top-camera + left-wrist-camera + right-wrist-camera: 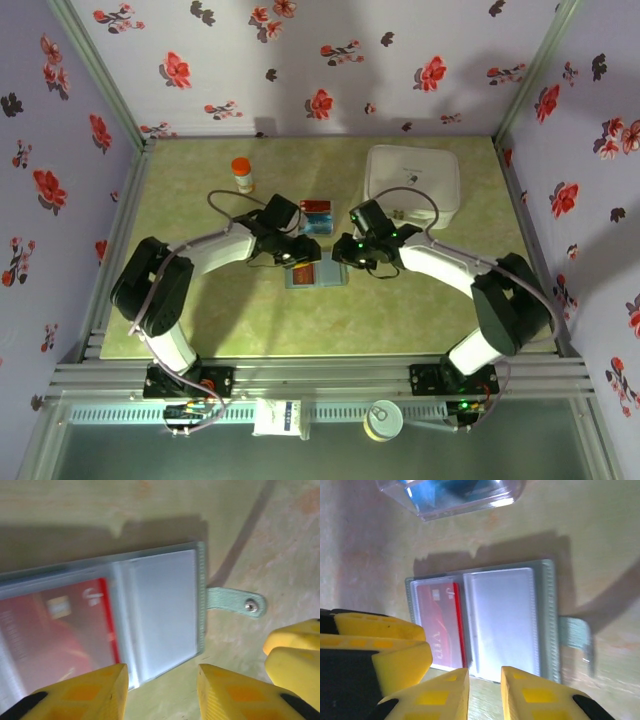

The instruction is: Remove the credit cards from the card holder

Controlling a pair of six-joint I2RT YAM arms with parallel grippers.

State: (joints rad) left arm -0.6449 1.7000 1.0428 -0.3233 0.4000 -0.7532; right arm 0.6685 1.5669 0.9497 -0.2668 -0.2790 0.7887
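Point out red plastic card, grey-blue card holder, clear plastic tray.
red plastic card [440, 615]: right wrist, face
grey-blue card holder [160, 610]: left wrist, empty pocket
clear plastic tray [470, 506]: right wrist, near wall

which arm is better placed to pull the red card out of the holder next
Left, probably. The left gripper hangs at the half of the card holder holding the red card, one finger by its edge; the right gripper hovers by the empty pocket, better suited to pinning the holder.
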